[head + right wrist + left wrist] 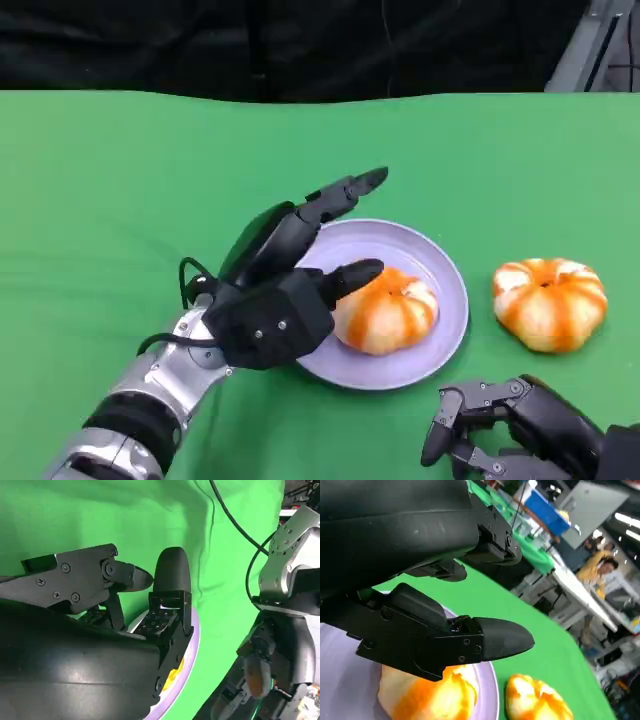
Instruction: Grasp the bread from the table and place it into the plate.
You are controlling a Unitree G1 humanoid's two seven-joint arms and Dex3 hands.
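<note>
An orange-and-white bread (388, 312) lies in the lavender plate (430, 258) at the table's middle. My left hand (275, 300) hovers over the plate's left side with its fingers stretched apart, and its thumb is above the bread's top left. The left wrist view shows that bread (425, 695) on the plate (340, 680) beneath my left hand (435, 640). A second bread (550, 303) (535, 702) sits on the cloth right of the plate. My right hand (510, 420) (100, 630) rests low at the front right, fingers bent and holding nothing.
Green cloth (120, 180) covers the table, with a dark backdrop behind its far edge. The plate's rim (192, 647) shows past my right hand's fingers. A room with tables and a person (597, 567) lies beyond the table.
</note>
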